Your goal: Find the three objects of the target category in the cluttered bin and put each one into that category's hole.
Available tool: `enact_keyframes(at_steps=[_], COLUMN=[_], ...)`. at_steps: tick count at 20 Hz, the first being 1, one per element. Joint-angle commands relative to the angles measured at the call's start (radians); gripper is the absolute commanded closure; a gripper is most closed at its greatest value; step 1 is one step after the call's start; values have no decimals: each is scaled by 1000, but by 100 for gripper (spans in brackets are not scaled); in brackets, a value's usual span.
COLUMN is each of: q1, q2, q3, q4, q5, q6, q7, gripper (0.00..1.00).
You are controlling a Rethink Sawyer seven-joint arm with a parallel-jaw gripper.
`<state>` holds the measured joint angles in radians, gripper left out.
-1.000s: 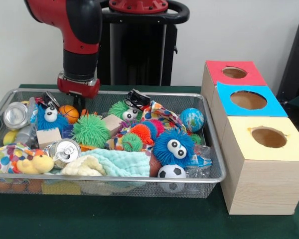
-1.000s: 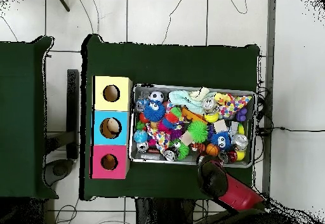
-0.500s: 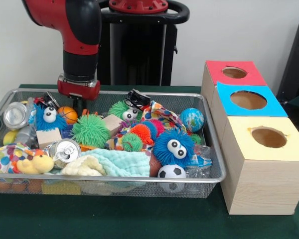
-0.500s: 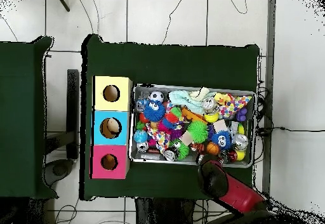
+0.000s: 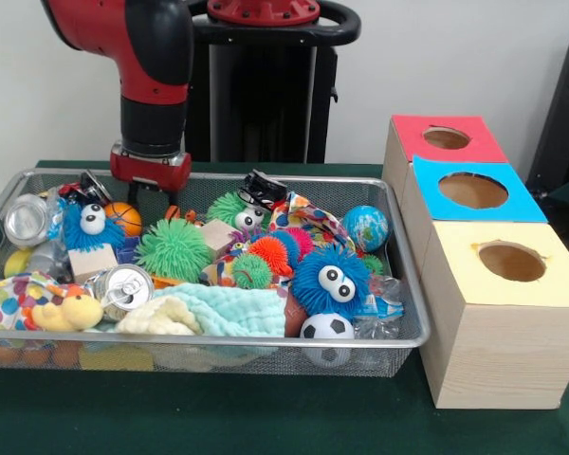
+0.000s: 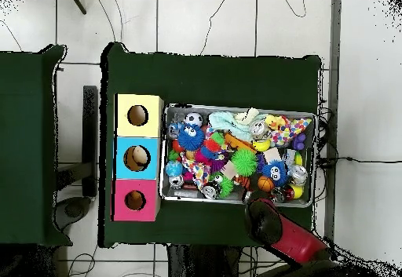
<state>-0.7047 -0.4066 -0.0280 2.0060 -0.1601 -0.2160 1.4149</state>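
A wire bin [image 5: 398, 338] is sitting on the green bench [image 5: 218, 417], full of toys. At its far left a crushed can [image 5: 28, 219] is lying, and beside it a blue fuzzy toy [image 5: 90, 225] is touching a small basketball [image 5: 125, 217]. The gripper [image 5: 150, 190] is hanging at the bin's far rim, down in the bin beside this basketball; I cannot tell how its jaws are standing. Further right a globe ball [image 5: 365, 227] and a soccer ball [image 5: 325, 328] are resting. At the right, 3 boxes are standing with a red hole [image 5: 446, 138], a blue hole [image 5: 472, 191] and a yellow hole [image 5: 511, 262].
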Motion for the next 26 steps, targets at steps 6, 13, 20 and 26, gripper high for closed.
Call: enact_keyframes(at_steps=[6,13,20,26], q1=[-218,-132,-29,-18], q2=[-50,-109,-126,-132], q3=[324,236,124,104], q4=[45,2,-74,-73], q5=[-83,-19,-21,-37], q6=[246,418,481,326], q7=[91,76,111,163], gripper=[0,0,0,0])
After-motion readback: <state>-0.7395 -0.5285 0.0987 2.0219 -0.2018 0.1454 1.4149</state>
